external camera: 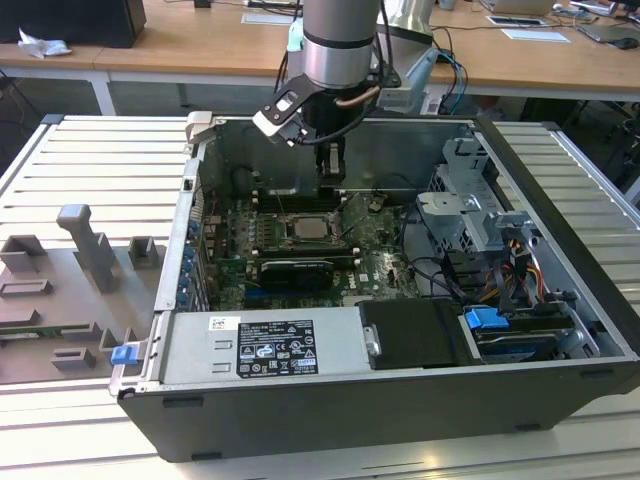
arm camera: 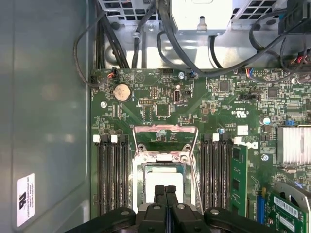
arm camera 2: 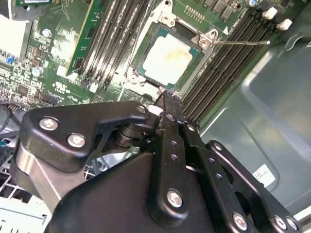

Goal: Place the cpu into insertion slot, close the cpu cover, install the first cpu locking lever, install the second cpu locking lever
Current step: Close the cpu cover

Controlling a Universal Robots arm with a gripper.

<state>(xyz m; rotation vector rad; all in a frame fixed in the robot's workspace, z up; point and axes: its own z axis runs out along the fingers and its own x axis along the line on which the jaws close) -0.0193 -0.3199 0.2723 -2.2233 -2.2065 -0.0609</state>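
You have the chip lying flat in the socket, pale metal top up, and it looks square to the rim in both wrist views; so the placing looks done. The gripper hangs close over the socket with its two fingers pressed together and nothing between them; whether the tips touch the chip I cannot tell. In the exterior view the gripper stands at about one o'clock from the socket, low inside the case.

The cover is swung up off the socket on its hinge, and green board shows through its square cut-out; it is not yet closed. A thin wire lever points out from a corner of the socket across the memory slots, unlatched.

Judge the chip as light, stiff and flat, with a smooth top that would slip under a pinch and an underside that would not forgive scraping; if you must shift it, take it by two opposite edges. The cover is probably thin, light sheet metal that swings freely; meet it on the free side of the frame, away from the hinge, pushing rather than gripping. The lever looks springy and may kick back; take it near its bent end.
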